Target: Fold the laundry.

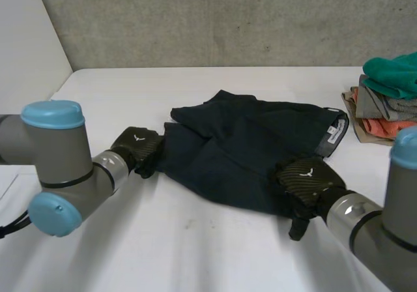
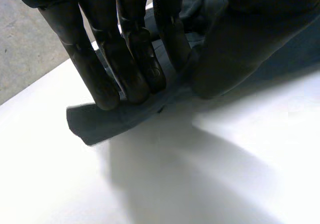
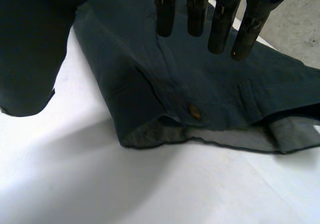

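Note:
Dark navy shorts (image 1: 247,145) lie crumpled in the middle of the white table (image 1: 195,253), with a white label on the waistband at the right. My left hand (image 1: 138,147) is at the garment's left edge. In its wrist view the fingers (image 2: 125,69) and thumb (image 2: 225,59) pinch a flap of the cloth (image 2: 95,124). My right hand (image 1: 305,178) rests over the near right part of the shorts. Its straight fingers (image 3: 195,14) hover above the waistband and its brown button (image 3: 194,112), holding nothing.
A stack of folded clothes (image 1: 384,103), teal on top with grey and orange below, sits at the table's right edge. A grey wall stands behind the table's far edge. Bare table lies in front of the shorts.

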